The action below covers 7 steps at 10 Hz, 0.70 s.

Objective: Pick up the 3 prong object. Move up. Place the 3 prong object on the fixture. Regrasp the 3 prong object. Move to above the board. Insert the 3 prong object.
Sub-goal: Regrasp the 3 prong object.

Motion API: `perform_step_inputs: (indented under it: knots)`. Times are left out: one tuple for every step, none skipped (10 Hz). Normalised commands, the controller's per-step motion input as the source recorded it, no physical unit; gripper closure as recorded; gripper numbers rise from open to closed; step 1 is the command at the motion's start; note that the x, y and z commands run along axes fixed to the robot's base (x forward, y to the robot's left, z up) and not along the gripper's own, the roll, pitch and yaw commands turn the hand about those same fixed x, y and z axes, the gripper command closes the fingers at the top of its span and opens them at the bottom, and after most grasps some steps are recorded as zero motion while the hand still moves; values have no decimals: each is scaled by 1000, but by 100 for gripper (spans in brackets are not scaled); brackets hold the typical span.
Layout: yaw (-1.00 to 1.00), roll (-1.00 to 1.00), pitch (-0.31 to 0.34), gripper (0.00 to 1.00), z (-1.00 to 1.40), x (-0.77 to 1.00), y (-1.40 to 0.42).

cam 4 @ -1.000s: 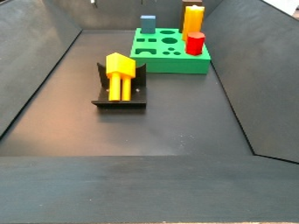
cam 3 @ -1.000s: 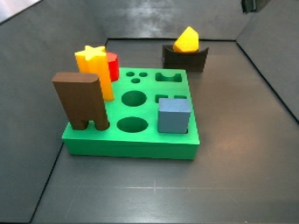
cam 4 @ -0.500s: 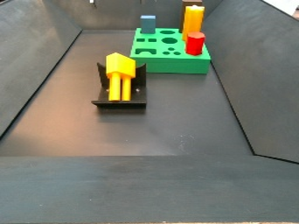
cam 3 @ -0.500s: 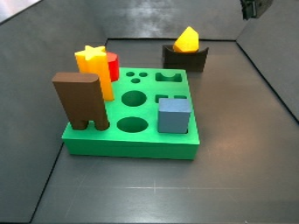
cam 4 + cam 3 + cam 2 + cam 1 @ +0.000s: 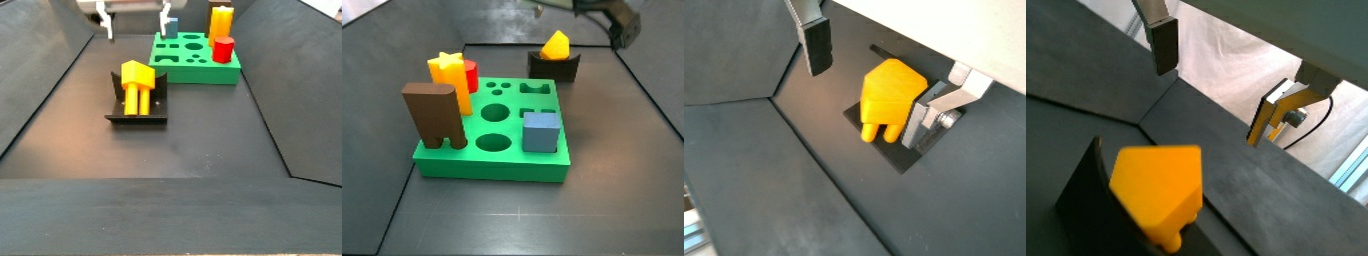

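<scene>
Above the fixture point(image 5: 136, 112), at 12 o'clock in a side view, the gripper point(image 5: 131, 18) has newly entered view, fingers spread and empty. The 3 prong object point(image 5: 136, 85) rests on the fixture, awaiting regrasp.

Hovering with gripper point(image 5: 1227, 85) fingers spread wide and empty above the 3 prong object point(image 5: 1156, 188) lying on the fixture point(image 5: 1086, 200).

claw point(image 5: 134, 22) raised high, plates spread, empty
</scene>
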Motion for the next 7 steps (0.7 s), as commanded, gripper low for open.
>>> perform_step_inputs:
  knots:
    - [-70, 57, -169, 0, -1000, 58, 50]
    - [-102, 48, -130, 0, -1000, 58, 44]
    - [-111, 45, -107, 0, -1000, 58, 44]
    - [-111, 42, -67, 0, -1000, 61, 38]
    - [-106, 42, -39, 0, -979, 61, 33]
    - [-87, 36, -3, 0, -774, 55, 22]
    - [-67, 37, 22, 0, -618, 54, 13]
